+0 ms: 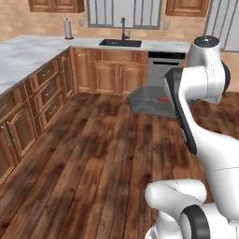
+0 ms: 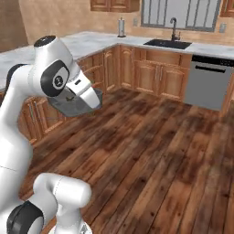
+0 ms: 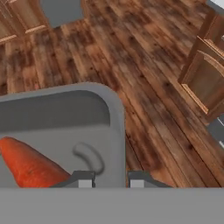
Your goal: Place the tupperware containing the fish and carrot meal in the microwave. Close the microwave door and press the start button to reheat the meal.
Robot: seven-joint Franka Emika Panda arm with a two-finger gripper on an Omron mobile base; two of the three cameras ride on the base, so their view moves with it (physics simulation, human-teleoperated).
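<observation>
Shallow dark-grey see-through plastic tupperware (image 3: pixel 65 127), held aloft. Two-finger gripper (image 3: pixel 111 180) clamped across its rim. Orange carrot piece (image 3: pixel 26 164) inside, left of fingertips.

A grey marble counter (image 1: pixel 28 53) carries an upright paper-towel roll (image 1: pixel 68 29).

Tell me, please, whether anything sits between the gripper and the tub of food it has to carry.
Nothing visible does. The gripper already straddles the rim of the tub, one finger inside and one outside, and holds it above the wooden floor. A carrot piece lies inside.
</observation>
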